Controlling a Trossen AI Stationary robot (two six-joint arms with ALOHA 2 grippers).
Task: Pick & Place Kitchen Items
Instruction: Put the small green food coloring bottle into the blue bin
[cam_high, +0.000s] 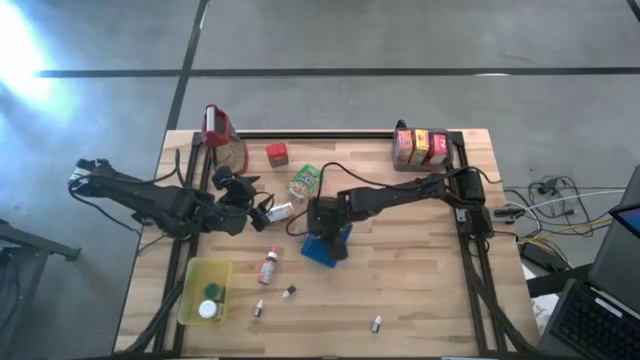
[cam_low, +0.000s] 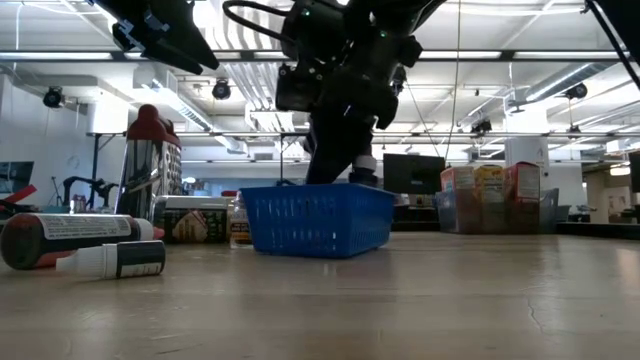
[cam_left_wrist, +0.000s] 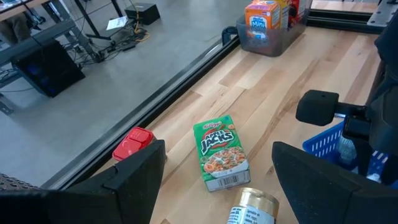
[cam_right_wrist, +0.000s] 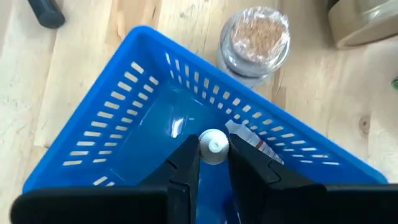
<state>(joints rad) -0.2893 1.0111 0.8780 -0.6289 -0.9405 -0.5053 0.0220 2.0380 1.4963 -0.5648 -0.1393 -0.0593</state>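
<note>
Over the blue basket (cam_right_wrist: 124, 130), my right claw (cam_right_wrist: 214, 163) is clamped on a small white-capped bottle (cam_right_wrist: 214, 145), the basket floor directly beneath it. This looks like the placing step; next, I judge, my fingers must part to drop it. My left claw (cam_left_wrist: 211, 168) waits spread, the Apple Jacks box (cam_left_wrist: 219, 151) ahead.

glossy blue plastic tray (cam_right_wrist: 124, 118) on a smooth pale wood table (cam_high: 420, 270).
</note>
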